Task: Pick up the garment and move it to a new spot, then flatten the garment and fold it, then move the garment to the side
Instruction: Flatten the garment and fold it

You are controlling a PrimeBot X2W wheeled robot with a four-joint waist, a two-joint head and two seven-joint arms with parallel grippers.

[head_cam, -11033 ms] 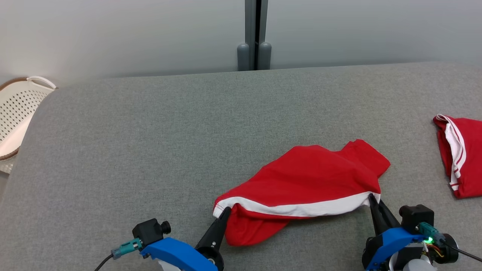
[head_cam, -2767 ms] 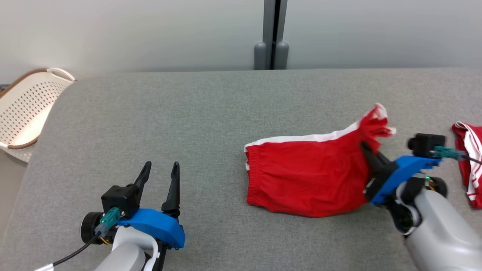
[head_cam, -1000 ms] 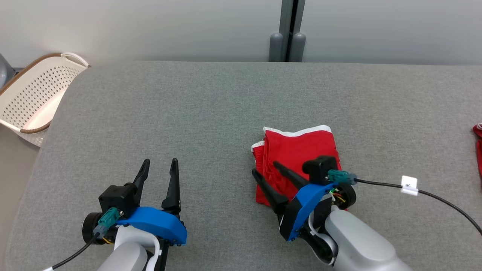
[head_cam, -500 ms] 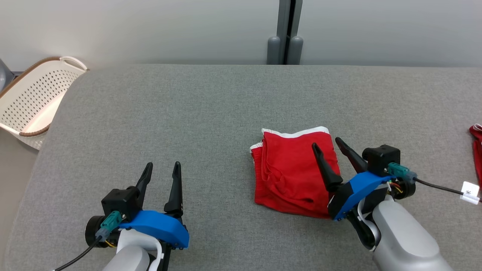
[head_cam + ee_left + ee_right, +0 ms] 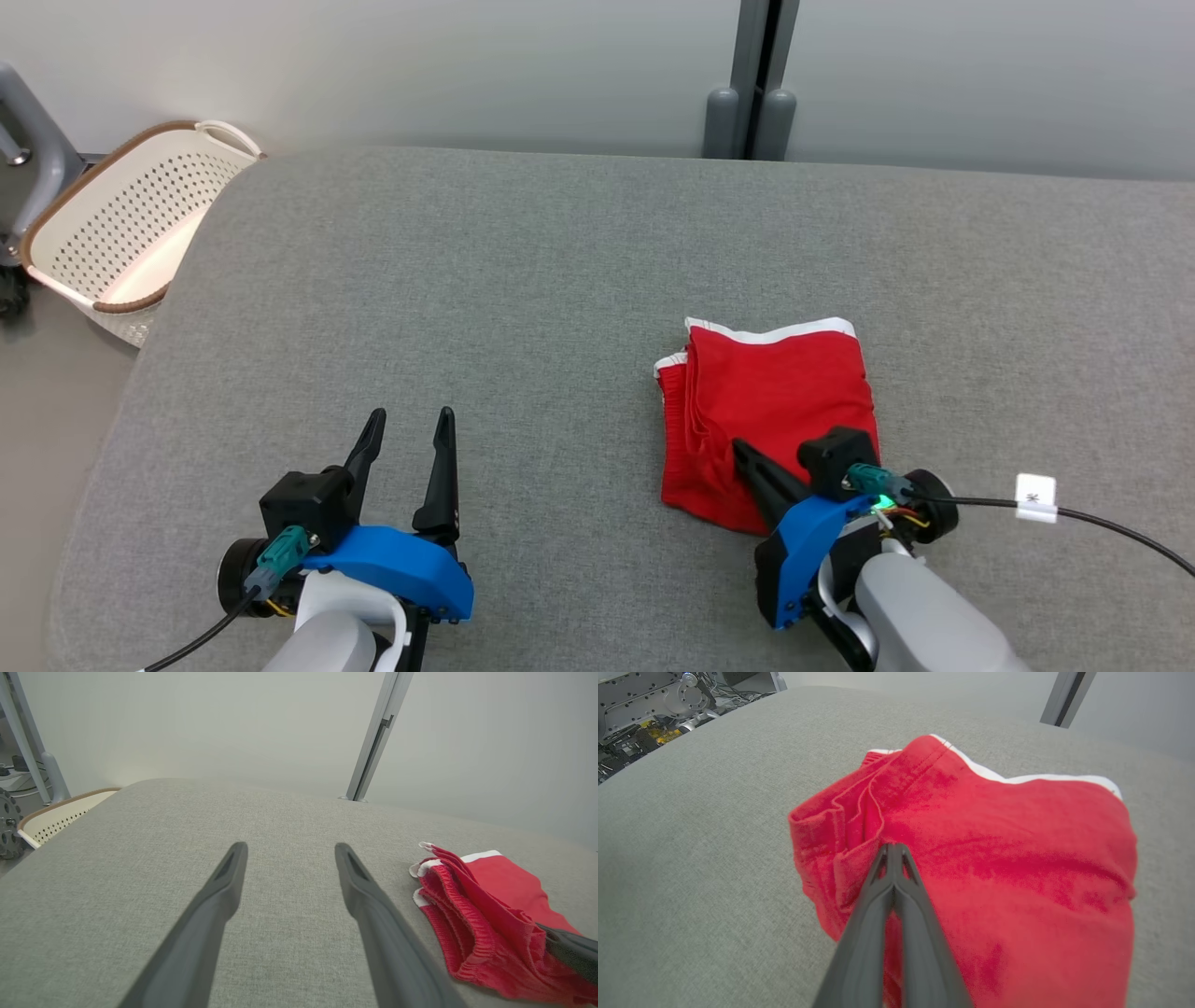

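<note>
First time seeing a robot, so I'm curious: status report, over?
Left tool open, idle above grey pad. Right tool shut on folded red shorts. White basket beyond pad's left edge.

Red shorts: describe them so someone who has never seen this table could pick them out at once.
On the grey padded table, look right of the middle, near the front edge. The red shorts lie folded there, the right gripper shut on a fold of them. Bright red with white trim along the far edge, they stand out from the white basket off the left corner.
</note>
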